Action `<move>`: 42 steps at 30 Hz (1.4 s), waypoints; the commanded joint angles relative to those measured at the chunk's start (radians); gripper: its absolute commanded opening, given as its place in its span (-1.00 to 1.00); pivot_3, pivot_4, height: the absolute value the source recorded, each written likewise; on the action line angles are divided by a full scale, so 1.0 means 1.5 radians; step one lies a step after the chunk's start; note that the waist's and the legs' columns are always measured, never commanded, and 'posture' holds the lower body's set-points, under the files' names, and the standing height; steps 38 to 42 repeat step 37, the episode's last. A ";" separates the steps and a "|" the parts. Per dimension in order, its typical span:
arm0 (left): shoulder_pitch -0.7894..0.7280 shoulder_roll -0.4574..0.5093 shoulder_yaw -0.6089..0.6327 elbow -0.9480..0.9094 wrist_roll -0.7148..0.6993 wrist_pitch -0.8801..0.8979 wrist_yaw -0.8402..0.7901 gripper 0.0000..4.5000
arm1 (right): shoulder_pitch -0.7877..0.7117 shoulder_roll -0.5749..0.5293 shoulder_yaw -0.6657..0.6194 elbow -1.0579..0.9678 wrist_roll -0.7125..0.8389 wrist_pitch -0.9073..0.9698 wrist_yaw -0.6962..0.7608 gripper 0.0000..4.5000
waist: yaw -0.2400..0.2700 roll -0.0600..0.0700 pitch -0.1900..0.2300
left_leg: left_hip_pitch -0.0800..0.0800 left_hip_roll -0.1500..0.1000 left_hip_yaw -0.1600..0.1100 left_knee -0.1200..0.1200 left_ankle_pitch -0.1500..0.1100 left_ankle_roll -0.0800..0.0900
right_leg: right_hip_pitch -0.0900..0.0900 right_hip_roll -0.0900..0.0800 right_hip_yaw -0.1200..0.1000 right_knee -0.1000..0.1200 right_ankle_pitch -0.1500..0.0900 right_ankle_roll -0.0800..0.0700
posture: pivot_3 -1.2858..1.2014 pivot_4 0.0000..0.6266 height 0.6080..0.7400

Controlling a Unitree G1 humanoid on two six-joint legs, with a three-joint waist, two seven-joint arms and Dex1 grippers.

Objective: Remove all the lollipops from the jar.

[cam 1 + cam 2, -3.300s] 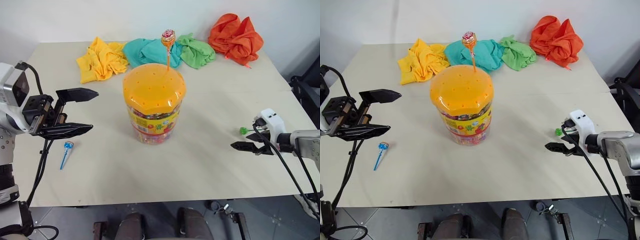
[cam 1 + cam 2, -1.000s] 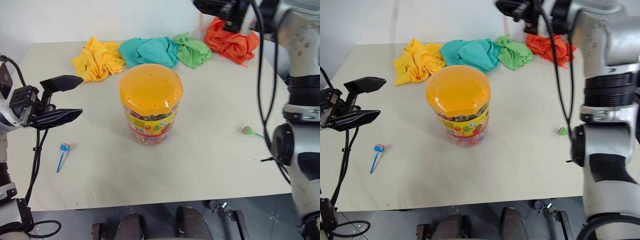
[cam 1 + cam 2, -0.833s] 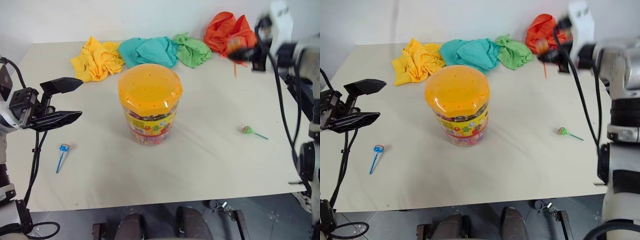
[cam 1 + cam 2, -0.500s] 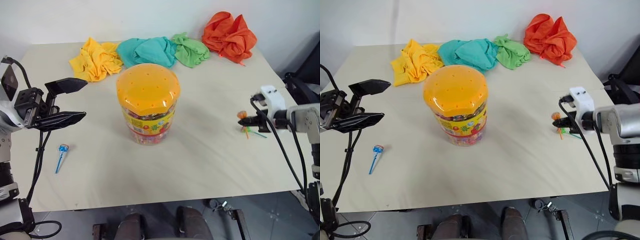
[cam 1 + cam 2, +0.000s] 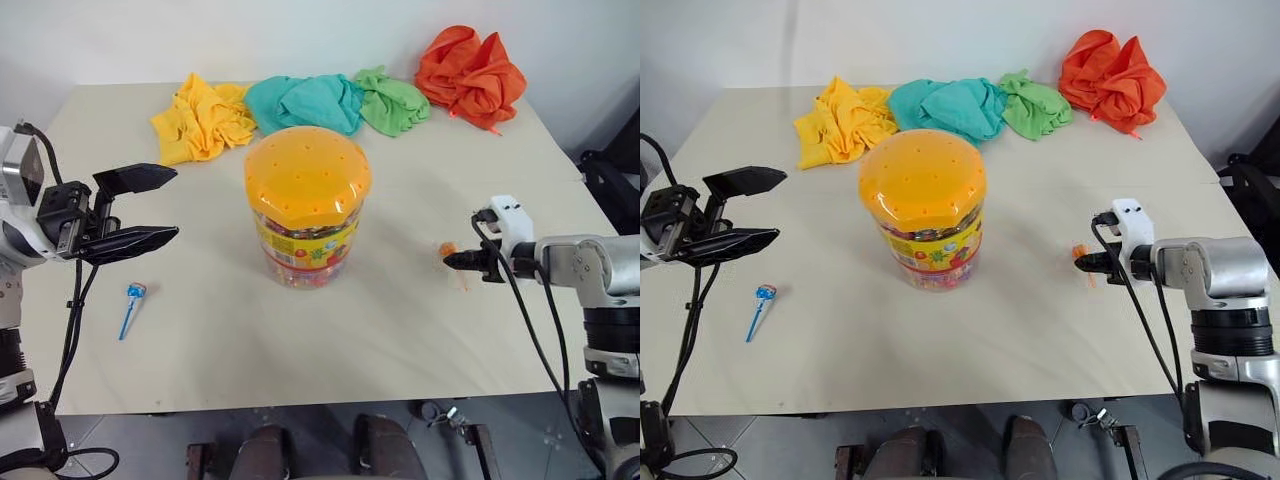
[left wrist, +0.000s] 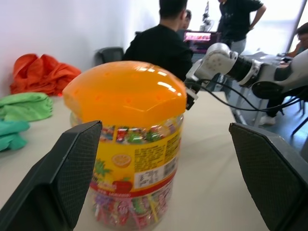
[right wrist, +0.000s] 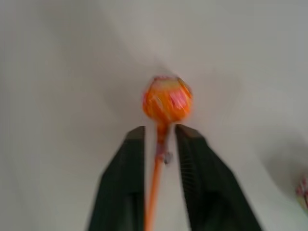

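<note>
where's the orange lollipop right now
The orange lollipop is at the table's right side, right of the jar, its stick between the right gripper's slightly parted fingers.

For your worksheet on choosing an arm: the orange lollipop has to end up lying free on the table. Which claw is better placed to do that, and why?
The right claw: its fingers straddle the orange lollipop stick just above the table. The left claw hangs open left of the jar.

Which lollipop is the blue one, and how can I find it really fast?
Start at the big jar with the orange lid in the middle of the table. Look to the robot's left, under the open left end effector: the blue lollipop lies flat there, alone. Its blue stick sets it apart from the orange lollipop across the table.
</note>
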 commanded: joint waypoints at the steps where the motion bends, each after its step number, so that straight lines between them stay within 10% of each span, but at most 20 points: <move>1: 0.001 0.018 0.017 -0.012 0.016 0.009 0.051 1.00 | -0.014 -0.024 -0.005 -0.005 -0.002 -0.024 0.009 0.10 | -0.001 0.000 0.000 | 0.000 0.000 0.000 0.000 0.000 0.000 | 0.000 0.000 0.000 0.000 0.000 0.000 | 0.03 -0.52 1.00; 7: 0.019 0.050 0.007 -0.002 0.052 0.050 0.103 1.00 | 0.030 -0.096 0.015 -0.065 0.027 -0.065 0.101 0.99 | -0.001 0.000 0.000 | 0.000 0.000 0.000 0.000 0.000 0.000 | 0.000 0.000 0.000 0.000 0.000 0.000 | 0.03 -0.52 1.00; 20: 0.134 0.088 0.055 0.056 0.093 0.016 0.076 1.00 | 0.202 -0.177 -0.007 -0.115 0.021 -0.649 0.534 1.00 | -0.003 0.000 0.000 | 0.001 0.000 0.001 0.000 0.000 0.000 | 0.000 0.000 0.000 -0.001 0.000 0.000 | 0.03 -0.52 1.00; 42: 0.241 0.092 0.127 0.102 0.114 -0.100 0.019 1.00 | 0.139 -0.139 0.002 0.047 -0.025 -0.761 0.516 1.00 | -0.001 0.000 0.000 | 0.002 0.001 0.002 0.000 0.000 0.000 | 0.001 0.000 0.001 0.001 0.000 0.000 | 0.03 -0.52 1.00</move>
